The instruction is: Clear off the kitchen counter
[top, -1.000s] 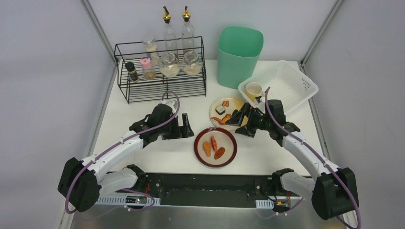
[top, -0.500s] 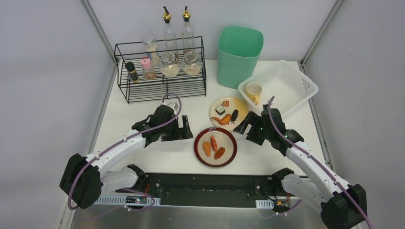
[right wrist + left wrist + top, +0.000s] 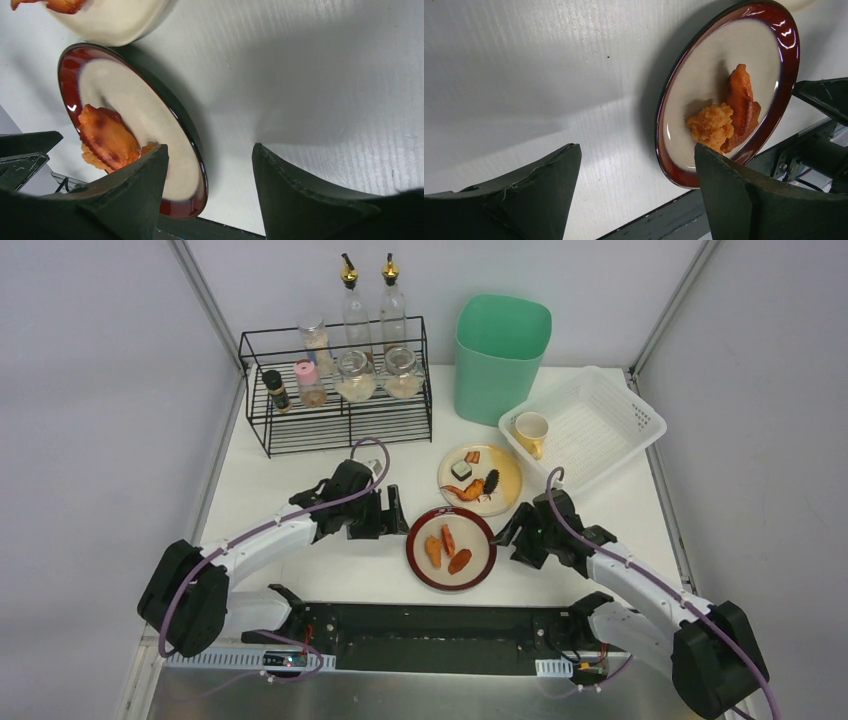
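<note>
We find the white table (image 3: 300, 475), edged by grey rails, spread beneath both robot arms and carrying everything in the scene. At its near middle sits a red-rimmed plate (image 3: 479, 532) with three orange-brown pieces of food (image 3: 447, 540), flanked by the two arms. The left end effector (image 3: 393, 512) hangs low just to the plate's left, its jaws spread wide and gripping nothing. From the left wrist camera we see bare table and the plate's rim between its fingers (image 3: 539, 195). The plate's rim lies just inside the finger on the right of that view, and we cannot tell whether the two touch. The right end effector (image 3: 511, 543) sits at the plate's right edge, jaws likewise parted and holding nothing. From the right wrist camera, the plate's dark rim runs into the gap close beside one finger (image 3: 125, 195), while the other finger stands over bare table. Whether that first finger meets the rim we cannot say. Just behind the red-rimmed plate lies a cream plate (image 3: 507, 472) bearing scraps of food. At the far right a white mesh basket (image 3: 615, 410) holds a yellow cup (image 3: 531, 428). A green bin (image 3: 502, 350) stands beside the basket at the back. A black wire rack (image 3: 345, 425) with jars and bottles occupies the far left corner.
</note>
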Controlling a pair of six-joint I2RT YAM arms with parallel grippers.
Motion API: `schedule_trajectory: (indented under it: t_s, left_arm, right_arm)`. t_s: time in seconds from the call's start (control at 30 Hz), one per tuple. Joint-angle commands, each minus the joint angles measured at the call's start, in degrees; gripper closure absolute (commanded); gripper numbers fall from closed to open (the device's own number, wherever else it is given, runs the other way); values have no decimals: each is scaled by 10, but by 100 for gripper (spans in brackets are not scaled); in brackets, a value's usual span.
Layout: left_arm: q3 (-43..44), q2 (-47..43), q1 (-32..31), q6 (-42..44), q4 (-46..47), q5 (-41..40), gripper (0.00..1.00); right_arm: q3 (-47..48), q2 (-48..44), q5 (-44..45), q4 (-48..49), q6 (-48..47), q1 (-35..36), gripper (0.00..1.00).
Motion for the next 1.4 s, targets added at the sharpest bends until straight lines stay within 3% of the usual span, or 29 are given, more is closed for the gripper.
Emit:
schedule_trajectory:
  t_s: [0.0, 0.33, 0.6, 0.7, 0.97, 1.37]
  left_arm:
    - [-10, 20, -4, -15, 38, 27, 15]
    - [-20, 25, -4, -21, 50, 34, 16]
    - [-24, 17, -4, -24, 49, 34, 16]
    - [-24, 15, -4, -25, 50, 34, 16]
    - [-23, -20, -4, -22, 29, 20, 15]
    - [-10, -121, -4, -21, -42, -26, 14]
  right_arm:
    - [-19, 17, 14, 58, 35, 15, 36]
    - [-56, 83, 8, 165, 74, 51, 58]
    - [-67, 82, 13, 176, 84, 67, 85]
    - [-69, 80, 15, 176, 85, 68, 100]
    - [-71, 42, 8, 201, 91, 72, 100]
    - [-15, -30, -5, 153, 82, 90, 100]
